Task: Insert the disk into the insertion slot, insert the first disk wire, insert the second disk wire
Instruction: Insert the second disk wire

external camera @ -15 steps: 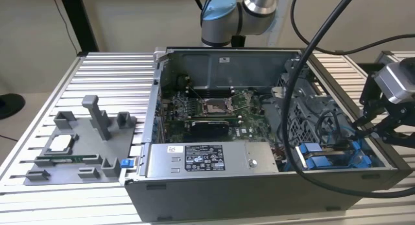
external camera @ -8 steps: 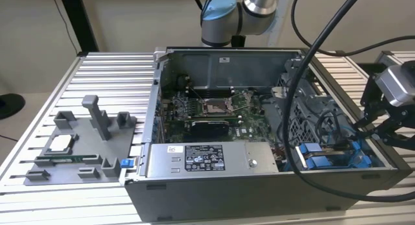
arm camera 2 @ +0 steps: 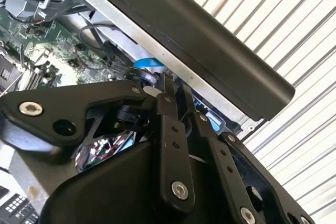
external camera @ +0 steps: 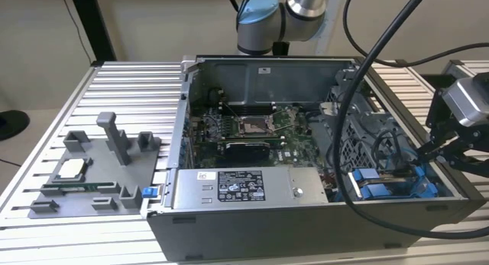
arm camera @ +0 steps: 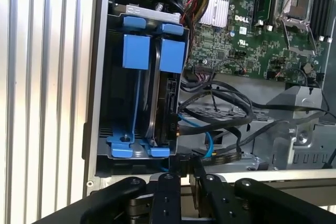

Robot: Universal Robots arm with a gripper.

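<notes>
The disk (arm camera: 167,106) stands on edge in its blue carrier (arm camera: 171,55) inside the insertion slot (arm camera: 113,85), beside a second blue carrier (arm camera: 135,51). In the exterior view the disk's blue frame (external camera: 374,184) sits in the slot (external camera: 428,190) at the case's front corner, on the exterior view's right. My gripper (external camera: 422,153) hangs just above that corner. In the first wrist view my gripper (arm camera: 186,167) is at the disk's near end, its fingers (arm camera: 169,198) drawn close on a small black wire connector (arm camera: 185,159). A blue wire (arm camera: 208,142) and black wires (arm camera: 231,103) run beside the disk.
The case lies open with the motherboard (external camera: 252,127) in the middle and the grey labelled power-supply box (external camera: 244,188) along the front. A perforated grey cage (external camera: 359,142) stands behind the slot. A grey fixture tray (external camera: 91,173) sits on the slatted table at the exterior view's left.
</notes>
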